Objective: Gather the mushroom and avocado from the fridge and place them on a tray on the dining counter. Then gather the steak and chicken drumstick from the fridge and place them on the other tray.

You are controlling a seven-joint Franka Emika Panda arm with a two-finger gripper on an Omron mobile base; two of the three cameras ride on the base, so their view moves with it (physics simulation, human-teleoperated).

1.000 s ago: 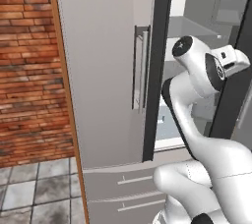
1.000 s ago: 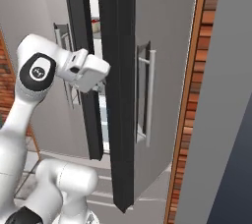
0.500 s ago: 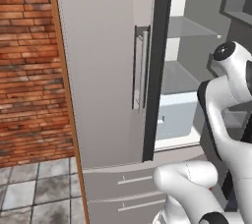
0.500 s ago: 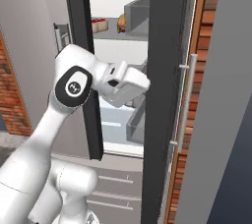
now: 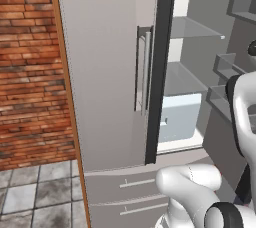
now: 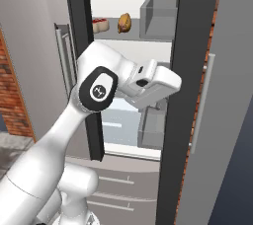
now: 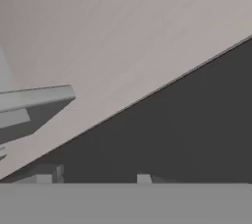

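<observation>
The grey fridge (image 5: pixel 110 72) stands with its left door shut and its right door (image 6: pixel 190 95) swung open. On an upper shelf inside lie the red steak (image 6: pixel 100 23) and, just right of it, the tan chicken drumstick (image 6: pixel 124 21). My white hand (image 6: pixel 153 83) is at mid height in the opening, reaching toward the dark inner edge of the open door. In the hand view my gripper (image 7: pixel 96 178) is open, its tips apart with nothing between them, facing a grey door panel and a dark edge. Mushroom, avocado, both trays and the dining counter are out of view.
A grey bin (image 6: pixel 158 21) sits on the open door, right of the drumstick. A pale crisper drawer (image 5: pixel 177 117) fills the bottom of the compartment. Door bins (image 5: pixel 225 67) line the open door. A brick wall (image 5: pixel 30 72) flanks the fridge on the left, with drawers (image 5: pixel 125 197) below.
The right fridge door has swung further open. My arm has swept to the right with it, uncovering the shelves with the steak and drumstick.
</observation>
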